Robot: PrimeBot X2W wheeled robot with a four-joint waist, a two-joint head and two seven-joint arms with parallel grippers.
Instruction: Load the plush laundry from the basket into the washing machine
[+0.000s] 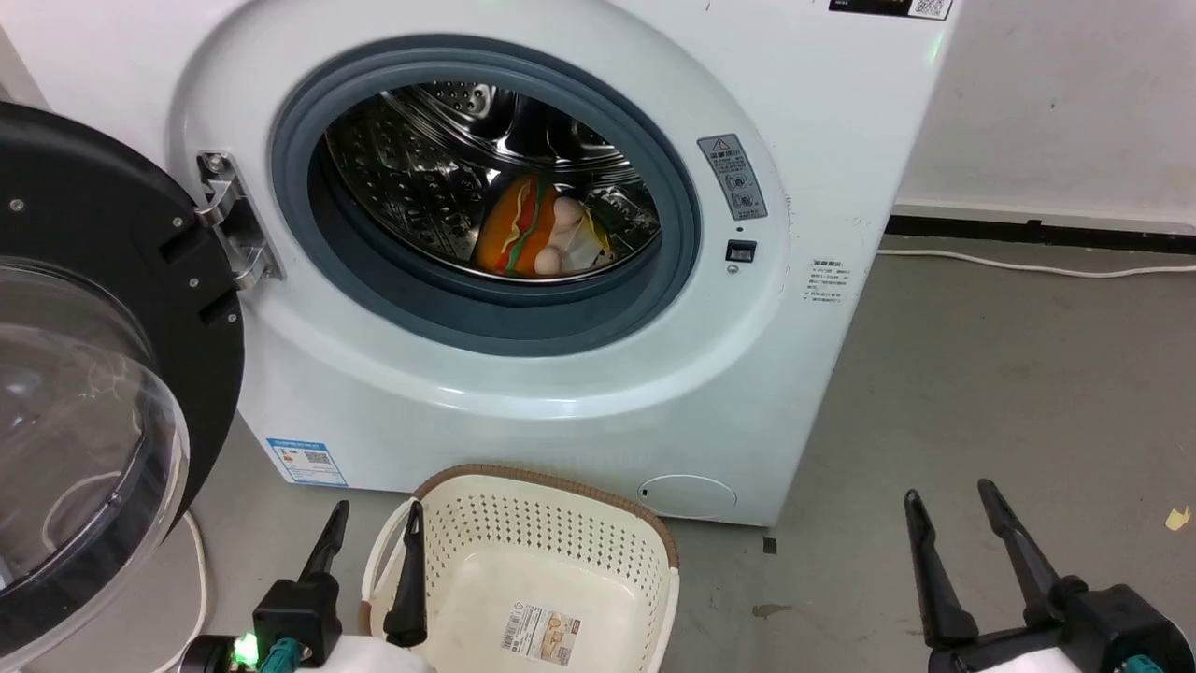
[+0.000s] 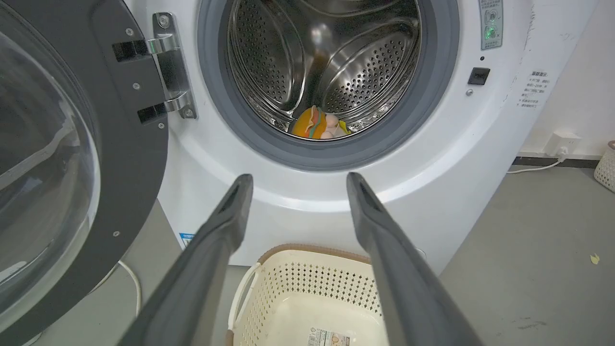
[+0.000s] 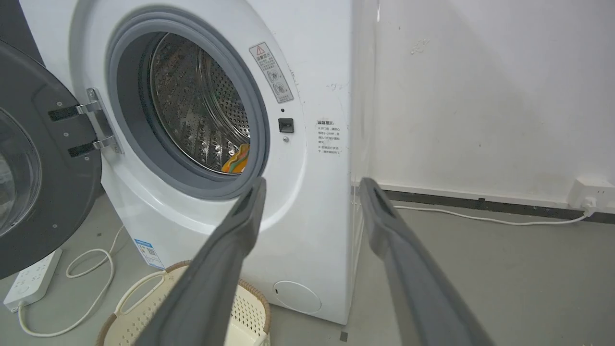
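The plush laundry (image 1: 537, 232), an orange hamburger toy joined to a pink-faced doll, lies inside the steel drum of the washing machine (image 1: 822, 187); it also shows as the plush laundry (image 2: 317, 127) and plush laundry (image 3: 238, 160). The black-framed glass door (image 1: 84, 393) hangs wide open at the left. The cream basket (image 1: 561, 523) sits on the floor before the washer with just a barcode sticker (image 1: 542, 634) on its bottom. My left gripper (image 1: 374, 519) is open at the basket's left rim. My right gripper (image 1: 948, 500) is open over bare floor at the right.
A white power strip (image 3: 29, 281) and looped cable (image 3: 91, 274) lie on the floor under the open door. A cable (image 1: 1028, 266) runs along the wall base to a socket (image 3: 591, 192). Grey floor stretches to the right of the washer.
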